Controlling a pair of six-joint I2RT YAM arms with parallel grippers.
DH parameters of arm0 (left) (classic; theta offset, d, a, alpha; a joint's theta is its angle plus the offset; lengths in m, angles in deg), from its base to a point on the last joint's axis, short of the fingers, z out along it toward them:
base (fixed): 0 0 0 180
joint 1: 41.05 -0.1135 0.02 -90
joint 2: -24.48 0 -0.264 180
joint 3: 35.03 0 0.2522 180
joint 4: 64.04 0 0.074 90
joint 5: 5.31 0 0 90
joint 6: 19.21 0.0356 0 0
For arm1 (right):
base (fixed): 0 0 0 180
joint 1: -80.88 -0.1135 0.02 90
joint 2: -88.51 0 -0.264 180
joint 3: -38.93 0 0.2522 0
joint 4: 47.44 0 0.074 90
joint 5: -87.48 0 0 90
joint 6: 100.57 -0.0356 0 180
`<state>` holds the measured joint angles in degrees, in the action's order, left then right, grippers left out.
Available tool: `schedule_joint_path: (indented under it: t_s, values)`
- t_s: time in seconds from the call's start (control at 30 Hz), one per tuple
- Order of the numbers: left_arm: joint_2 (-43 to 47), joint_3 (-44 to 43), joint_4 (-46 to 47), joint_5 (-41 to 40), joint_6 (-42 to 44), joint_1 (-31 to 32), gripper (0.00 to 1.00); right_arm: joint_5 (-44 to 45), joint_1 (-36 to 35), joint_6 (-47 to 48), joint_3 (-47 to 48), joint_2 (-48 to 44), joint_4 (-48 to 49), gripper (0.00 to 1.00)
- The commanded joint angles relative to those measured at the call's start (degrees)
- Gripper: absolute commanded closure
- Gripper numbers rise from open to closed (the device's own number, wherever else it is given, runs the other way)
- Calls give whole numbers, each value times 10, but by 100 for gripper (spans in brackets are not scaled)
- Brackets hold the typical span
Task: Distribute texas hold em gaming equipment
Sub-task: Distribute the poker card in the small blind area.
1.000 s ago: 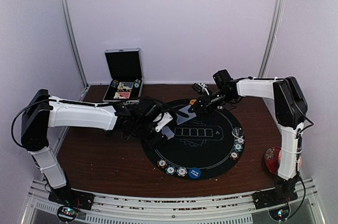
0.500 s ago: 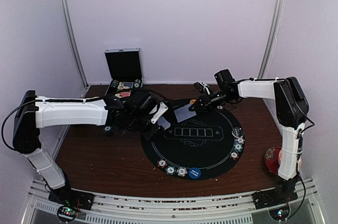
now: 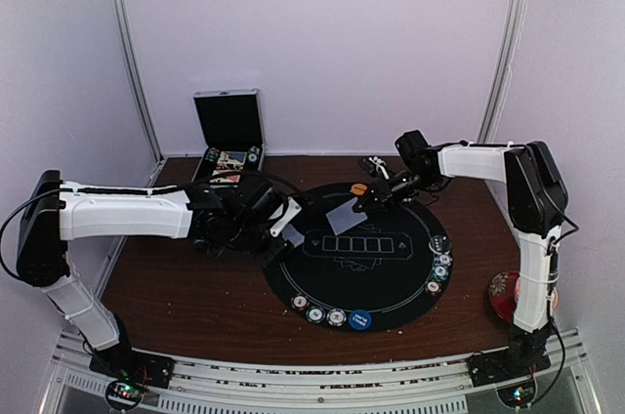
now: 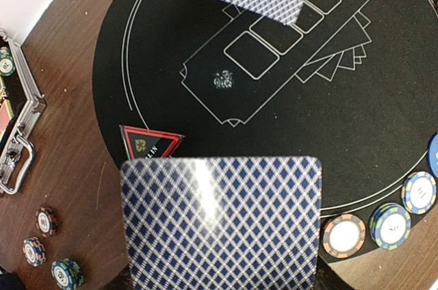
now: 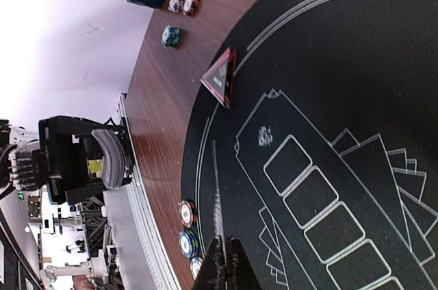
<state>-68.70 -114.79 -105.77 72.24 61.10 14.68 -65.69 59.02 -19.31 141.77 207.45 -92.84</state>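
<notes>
From above, the right fingers [image 3: 372, 197] pinch one card [image 3: 344, 210] over the mat's [image 3: 391, 277] far edge. The left fingers [image 3: 270, 226] clamp the deck [image 3: 287, 216].

At the left wrist, the deck hangs just above the red triangle marker [image 4: 152, 145].

At the right wrist, the card shows edge-on. We'd lower it flat before letting go.

Round black felt mat [image 3: 391, 282]: centre bare, with an open way in at 5 o'clock.
Blocked rim:
- 6 o'clock: row of round poker chips [image 3: 314, 314]
- 3–4 o'clock: stacked rim chips [image 3: 439, 272]
- 9 o'clock: white left arm [image 3: 127, 214]
- 1–2 o'clock: white right arm [image 3: 479, 162]
</notes>
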Motion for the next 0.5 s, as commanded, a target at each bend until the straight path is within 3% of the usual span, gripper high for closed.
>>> schedule_joint_path:
  t_s: [0.0, 0.27, 0.47]
  values:
    - [-1, 3, 12, 4, -10, 2, 41, 16, 5, 119, 22, 5, -125, 100]
    - [-4, 6, 14, 3, -10, 2, 41, 37, 8, 341, 12, -15, -345, 100]
    - [-5, 8, 16, -1, -10, 2, 41, 96, 7, 407, -62, -77, -370, 100]
